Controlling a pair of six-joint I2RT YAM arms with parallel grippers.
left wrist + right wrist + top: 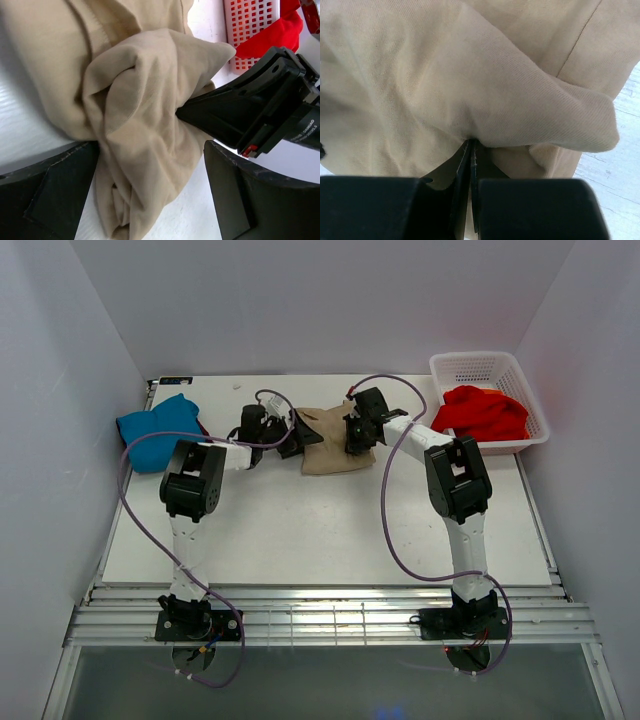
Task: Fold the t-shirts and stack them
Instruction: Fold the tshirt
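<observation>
1. Two arms meet over the tan shirt, which lies crumpled on the table, far side, about midway across.
2. Right gripper: jaws pressed tight together on a raised fold of the tan shirt. The cloth bunches out from the tips.
3. Left gripper: jaws spread wide, one finger on either side of a bunched part of the same shirt. The cloth sits between them unclamped, so this gripper holds nothing.
4. Seen from the left wrist, the right gripper's pinch point lies just beyond the left gripper's gaping fingers.
5. Teal shirt: a folded bundle at the table's far left corner, well apart from both grippers.
6. Red shirt: piled in the white basket at the far right, with part of it draped over the basket's side.
</observation>
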